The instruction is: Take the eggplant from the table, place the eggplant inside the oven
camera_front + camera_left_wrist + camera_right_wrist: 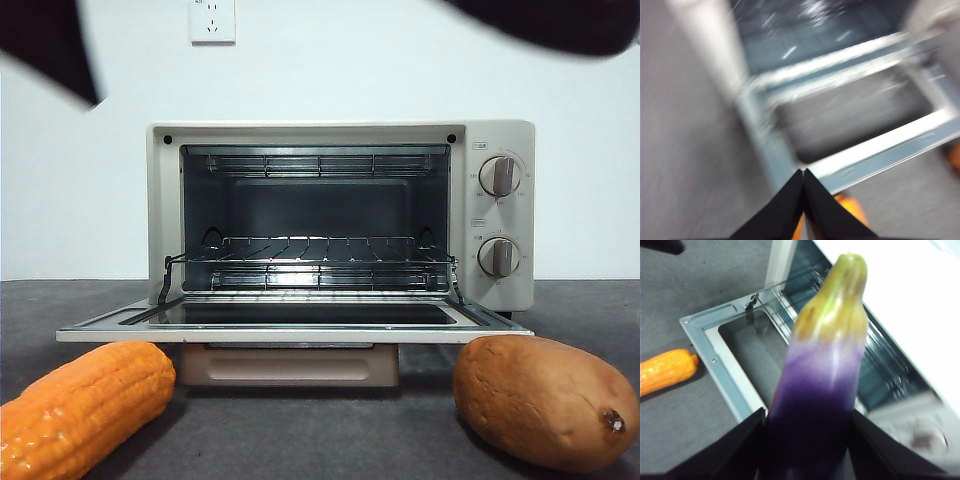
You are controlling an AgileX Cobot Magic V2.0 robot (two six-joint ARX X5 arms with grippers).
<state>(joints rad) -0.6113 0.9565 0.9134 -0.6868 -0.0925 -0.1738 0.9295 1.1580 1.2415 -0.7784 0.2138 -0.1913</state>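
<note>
My right gripper (807, 415) is shut on the eggplant (825, 365), which has a glossy purple body and a yellow-green stem end pointing away from the camera. It hangs above the oven (340, 215), over the open door (735, 365) and the front opening. In the front view the eggplant shows dark at the top right edge. The cream oven stands open, its glass door (300, 315) folded flat and the wire rack (315, 250) bare. My left gripper (803, 171) is shut on nothing, high over the door's left corner; its view is blurred. A dark gripper part shows at the top left (50, 45).
An orange corn cob (85, 405) lies on the grey table (320, 430) in front of the door at the left, also visible from the right wrist as the corn cob (667, 371). A brown sweet potato (545, 400) lies at the front right. Two knobs (498, 175) sit on the oven's right panel.
</note>
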